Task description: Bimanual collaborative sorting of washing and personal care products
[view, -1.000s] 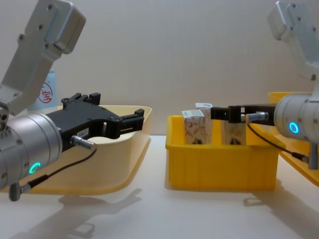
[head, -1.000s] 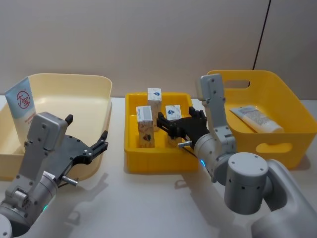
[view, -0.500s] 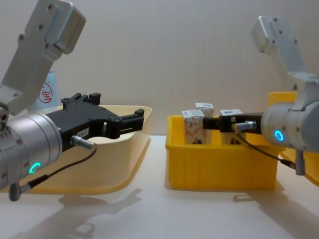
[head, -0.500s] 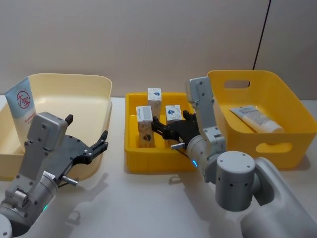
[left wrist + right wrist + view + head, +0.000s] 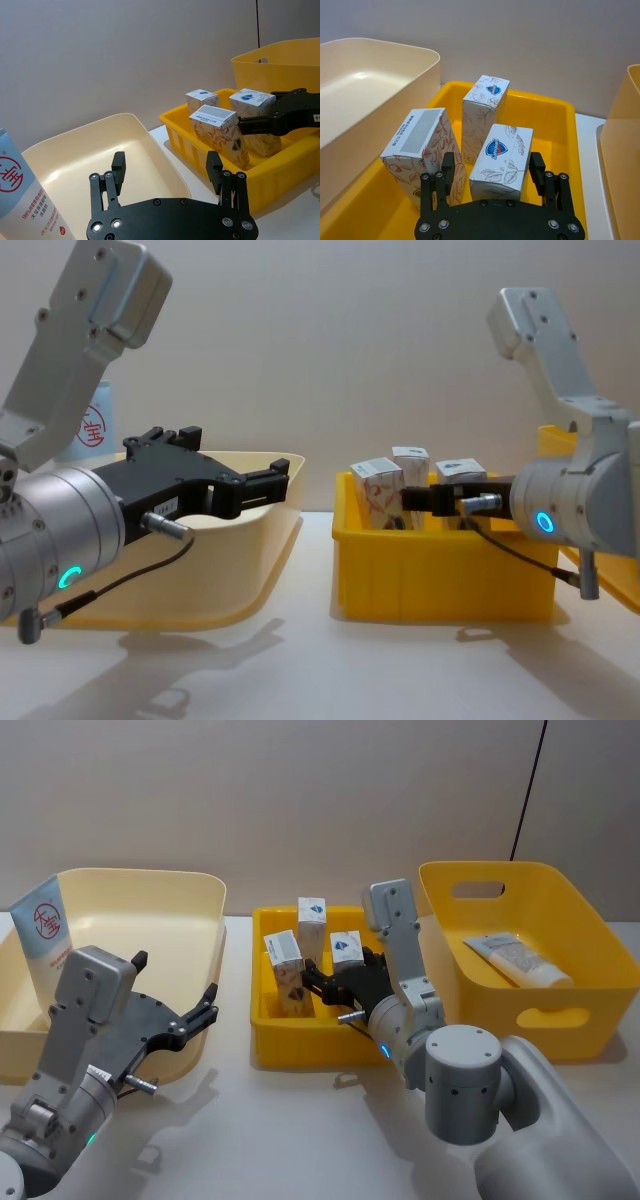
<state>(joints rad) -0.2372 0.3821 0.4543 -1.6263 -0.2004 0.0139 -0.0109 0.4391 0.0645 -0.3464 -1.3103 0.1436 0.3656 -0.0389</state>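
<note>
Three small white cartons stand in the yellow tray [image 5: 310,1055]: a tilted one at the front left [image 5: 283,972], one at the back [image 5: 312,925] and one on the right [image 5: 347,948]. My right gripper [image 5: 315,982] is open low inside the tray. In the right wrist view its fingers [image 5: 448,170] straddle the right carton [image 5: 502,155], with the tilted carton [image 5: 422,145] just beside one finger. My left gripper [image 5: 190,1015] hangs open over the cream bin's near right rim, holding nothing. One pale tube [image 5: 45,930] leans in the cream bin; another tube [image 5: 515,960] lies in the yellow bin.
The cream bin [image 5: 150,890] sits at the left and the tall yellow bin with handle slots [image 5: 560,1020] at the right, with the tray between them. Bare white table lies in front of all three. A wall stands close behind.
My right gripper has pushed leftward and deeper into the tray. The front-left carton has shifted and tipped over to a lean. The left arm has stayed still.
</note>
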